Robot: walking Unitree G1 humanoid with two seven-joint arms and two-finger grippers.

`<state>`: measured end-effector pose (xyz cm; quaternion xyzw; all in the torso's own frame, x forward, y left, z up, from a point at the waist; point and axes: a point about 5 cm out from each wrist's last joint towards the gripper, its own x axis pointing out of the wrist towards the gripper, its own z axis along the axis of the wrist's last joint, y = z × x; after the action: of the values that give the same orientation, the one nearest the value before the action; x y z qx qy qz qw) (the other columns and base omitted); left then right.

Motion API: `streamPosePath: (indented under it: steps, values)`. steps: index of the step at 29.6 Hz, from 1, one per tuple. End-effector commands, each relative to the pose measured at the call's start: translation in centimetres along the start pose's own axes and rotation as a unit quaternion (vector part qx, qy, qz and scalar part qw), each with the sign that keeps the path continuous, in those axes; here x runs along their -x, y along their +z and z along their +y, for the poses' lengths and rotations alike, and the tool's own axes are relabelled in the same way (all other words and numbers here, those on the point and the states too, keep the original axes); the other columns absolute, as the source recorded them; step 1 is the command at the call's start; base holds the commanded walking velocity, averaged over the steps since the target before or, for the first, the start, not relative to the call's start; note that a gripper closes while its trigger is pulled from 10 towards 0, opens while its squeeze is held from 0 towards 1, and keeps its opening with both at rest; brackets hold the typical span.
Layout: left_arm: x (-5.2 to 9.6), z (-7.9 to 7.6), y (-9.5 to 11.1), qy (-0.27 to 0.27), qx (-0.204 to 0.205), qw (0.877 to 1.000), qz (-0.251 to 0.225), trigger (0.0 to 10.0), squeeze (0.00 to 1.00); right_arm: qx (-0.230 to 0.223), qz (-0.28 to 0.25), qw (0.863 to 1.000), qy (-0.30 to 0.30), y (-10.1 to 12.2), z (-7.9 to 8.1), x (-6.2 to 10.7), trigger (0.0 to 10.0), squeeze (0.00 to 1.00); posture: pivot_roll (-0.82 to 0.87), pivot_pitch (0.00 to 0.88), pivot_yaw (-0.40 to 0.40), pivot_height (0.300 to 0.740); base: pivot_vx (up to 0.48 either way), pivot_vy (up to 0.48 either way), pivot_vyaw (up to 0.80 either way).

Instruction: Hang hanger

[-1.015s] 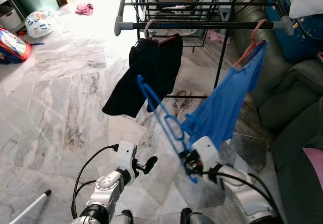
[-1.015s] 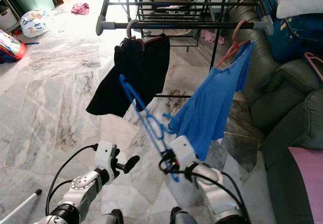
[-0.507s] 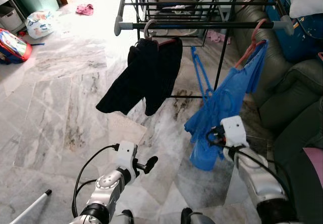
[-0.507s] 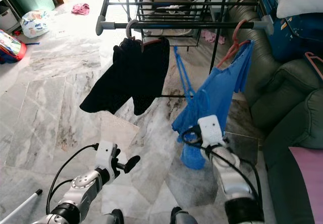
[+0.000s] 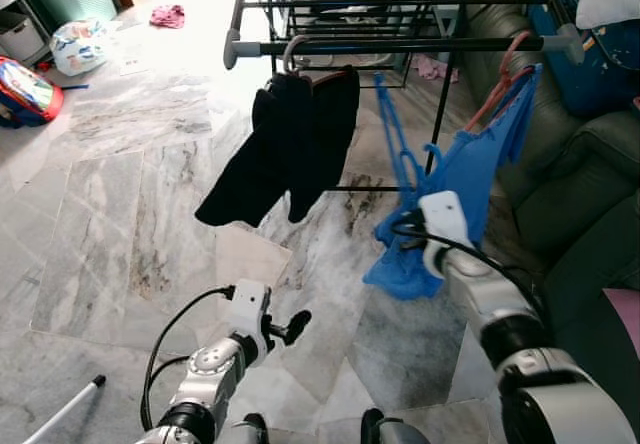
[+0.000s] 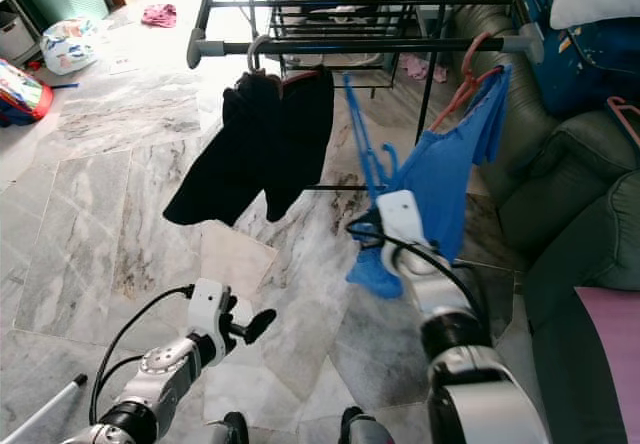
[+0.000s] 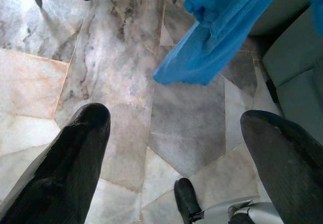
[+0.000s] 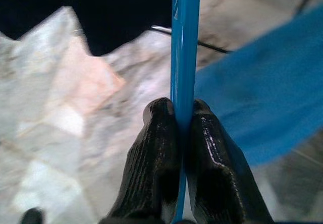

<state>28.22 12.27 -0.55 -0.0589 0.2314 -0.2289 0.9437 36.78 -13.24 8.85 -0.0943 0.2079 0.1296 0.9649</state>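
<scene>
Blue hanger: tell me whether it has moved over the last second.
Yes. The blue hanger, pinched in the right claw, has swung up from low beside the black garment toward the rack's front rail, between that garment and the blue shirt.

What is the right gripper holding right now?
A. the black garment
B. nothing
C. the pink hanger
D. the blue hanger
D: in the right wrist view the right gripper has its fingers pinched on the blue hanger, raised toward the rack rail.
</scene>
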Motion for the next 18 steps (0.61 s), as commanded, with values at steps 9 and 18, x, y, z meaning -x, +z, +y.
streamPosePath:
  steps: [9,18]
  values:
    - [0.4,0.4,-0.6,0.003,-0.003,1.000,0.012,10.0,0.00,0.028,0.001,0.997,0.076,1.3,3.9,-0.9,10.0,0.00,-0.02,0.221,0.043,0.740,0.000,0.000,0.00]
    - [0.5,0.5,-0.7,0.008,-0.006,1.000,0.015,10.0,0.00,0.062,-0.030,0.983,0.168,2.7,7.5,-1.0,10.0,0.00,-0.01,0.211,0.036,0.740,0.000,0.000,0.00]
